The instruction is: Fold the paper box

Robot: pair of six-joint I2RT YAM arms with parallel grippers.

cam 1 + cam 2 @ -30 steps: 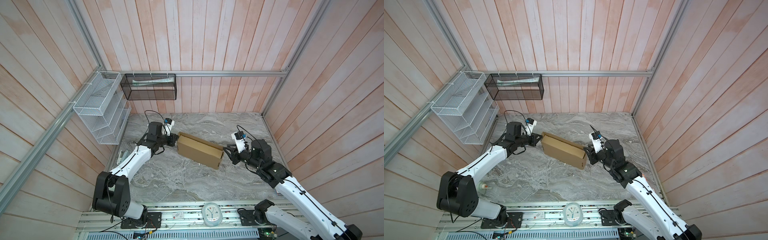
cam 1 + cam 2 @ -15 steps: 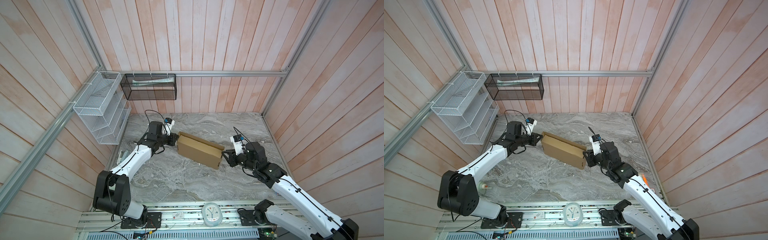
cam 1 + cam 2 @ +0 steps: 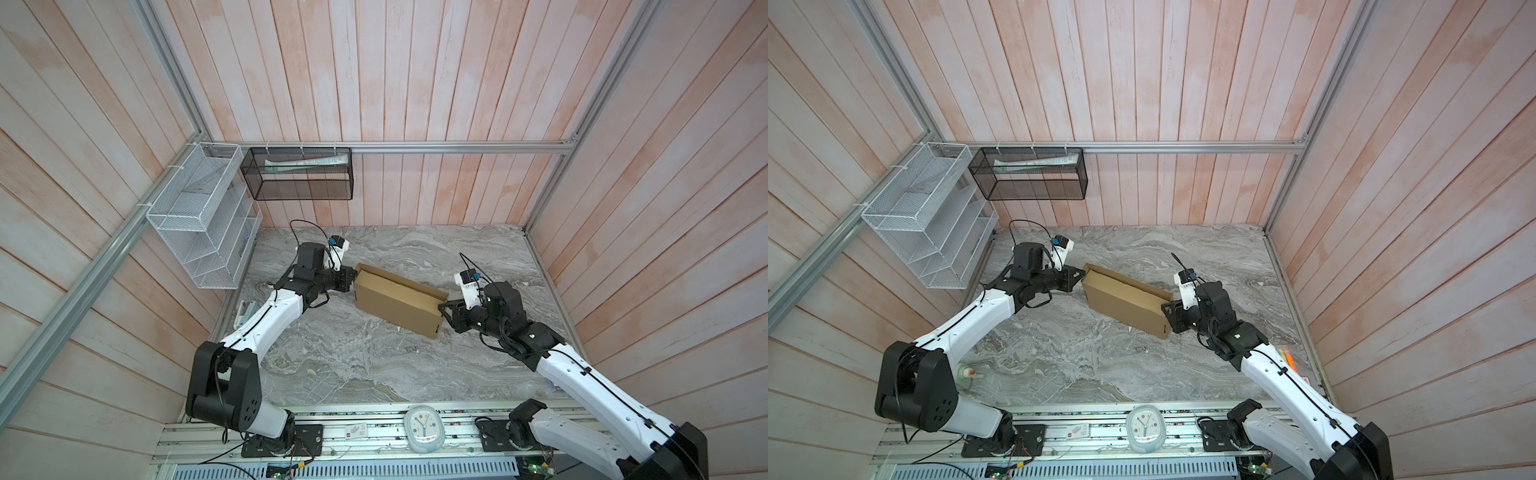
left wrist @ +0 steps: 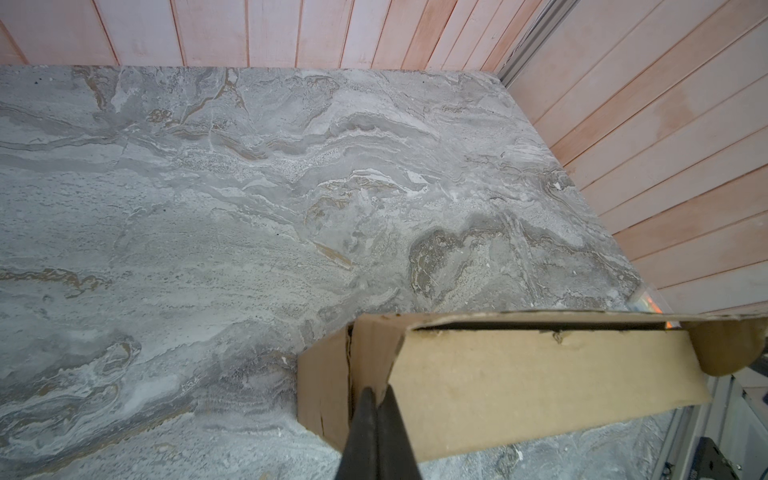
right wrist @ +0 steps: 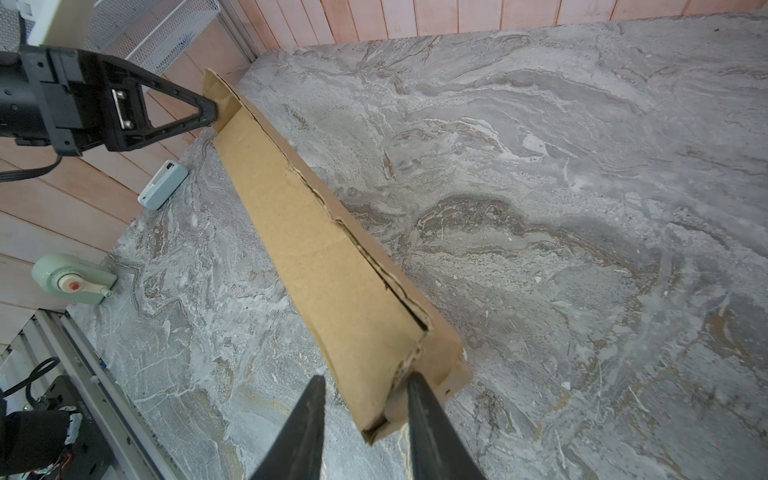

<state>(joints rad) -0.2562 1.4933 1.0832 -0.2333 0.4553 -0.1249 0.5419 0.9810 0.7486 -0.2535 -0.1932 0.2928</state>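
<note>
The paper box is a plain brown cardboard box lying slantwise in the middle of the marble table, its lid down with a thin gap along the far edge. My left gripper is shut, its tips pressed against the side flap at the box's left end. My right gripper is open around the near corner of the box's right end. One of its fingers touches the end flap, the other stands off the front wall.
A white wire rack and a black mesh basket hang on the back left walls. A pale green dispenser and a small pale blue device lie by the left table edge. A clock sits on the front rail.
My right gripper has moved down at the box's right end and its jaws have spread slightly. The left gripper and the box have stayed where they were.
</note>
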